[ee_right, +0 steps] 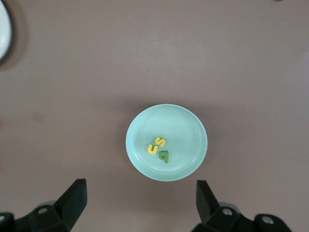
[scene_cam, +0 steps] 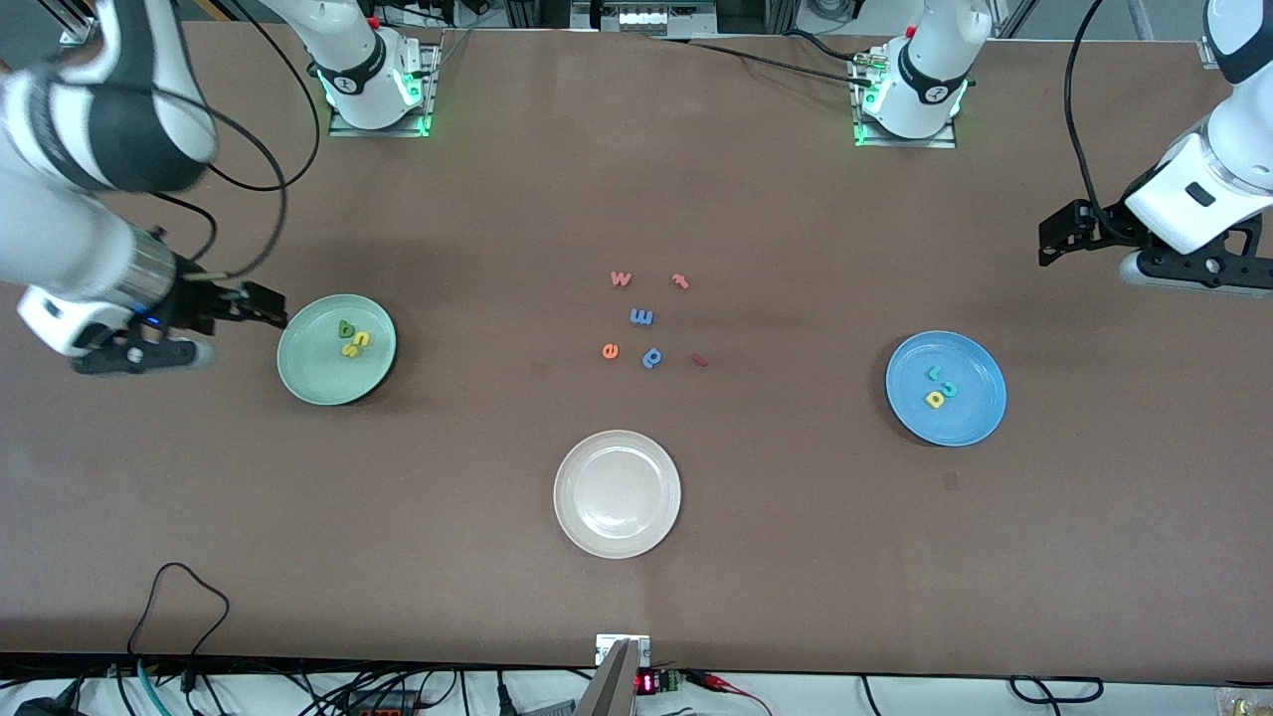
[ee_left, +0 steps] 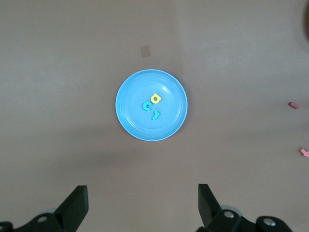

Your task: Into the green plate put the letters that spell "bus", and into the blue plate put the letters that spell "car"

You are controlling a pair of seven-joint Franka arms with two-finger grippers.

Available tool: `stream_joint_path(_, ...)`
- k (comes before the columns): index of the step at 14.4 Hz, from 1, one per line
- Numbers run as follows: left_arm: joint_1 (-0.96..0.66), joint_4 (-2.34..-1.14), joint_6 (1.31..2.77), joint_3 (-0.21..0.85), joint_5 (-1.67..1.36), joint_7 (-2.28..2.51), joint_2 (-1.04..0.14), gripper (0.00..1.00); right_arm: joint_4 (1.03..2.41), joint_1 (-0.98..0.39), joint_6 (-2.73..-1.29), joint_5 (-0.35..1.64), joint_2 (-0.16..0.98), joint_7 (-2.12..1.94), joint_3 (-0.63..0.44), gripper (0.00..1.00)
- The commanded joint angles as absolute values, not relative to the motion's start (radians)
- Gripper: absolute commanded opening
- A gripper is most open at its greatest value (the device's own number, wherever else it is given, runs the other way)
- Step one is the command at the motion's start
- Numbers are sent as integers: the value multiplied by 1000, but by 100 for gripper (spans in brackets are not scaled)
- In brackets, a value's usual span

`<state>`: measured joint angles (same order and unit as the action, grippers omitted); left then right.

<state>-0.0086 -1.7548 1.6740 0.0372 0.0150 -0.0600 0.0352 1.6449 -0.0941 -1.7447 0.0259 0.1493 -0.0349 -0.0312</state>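
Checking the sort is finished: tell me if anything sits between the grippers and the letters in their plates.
Nothing visible does. The right gripper, fingers open, hangs by the green plate, where s, u and b lie uncovered. The left gripper, also open, is up near the blue plate, with c, a and r in plain sight.

A wide brown table (scene_cam: 636,179) with a matte top fills nearly the whole front view, evenly lit from above with soft shadows. Along its edge nearest the front camera, black cables (scene_cam: 179,607) loop over a pale floor, beside a small red-lit display (scene_cam: 646,682).
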Motion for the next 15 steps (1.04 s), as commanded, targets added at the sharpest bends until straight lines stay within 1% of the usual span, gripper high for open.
stream_joint_path(1, -2, -1752, 1641, 49, 3, -54, 54, 100, 1605, -80, -1663, -14, 86, -45, -44, 100)
stream_joint_path(3, -2, -1746, 1640, 49, 3, -54, 52, 100, 1605, -77, -1600, -14, 32, -44, -63, 100)
stream_joint_path(4, -2, -1746, 1643, 49, 3, -52, 51, 100, 1600, -77, -1592, -12, 16, -46, -69, 100)
stream_joint_path(11, -5, -1741, 1637, 52, 3, -41, 52, 100, 1588, -75, -1598, -11, 15, -44, -80, 100)
stream_joint_path(12, -3, -1726, 1634, 64, 2, -38, 52, 100, 1588, -75, -1600, -11, 15, -44, -80, 100)
stream_joint_path(15, -3, -1717, 1595, 67, 3, -38, 51, 100, 1591, -74, -1601, -11, 15, -44, -80, 100)
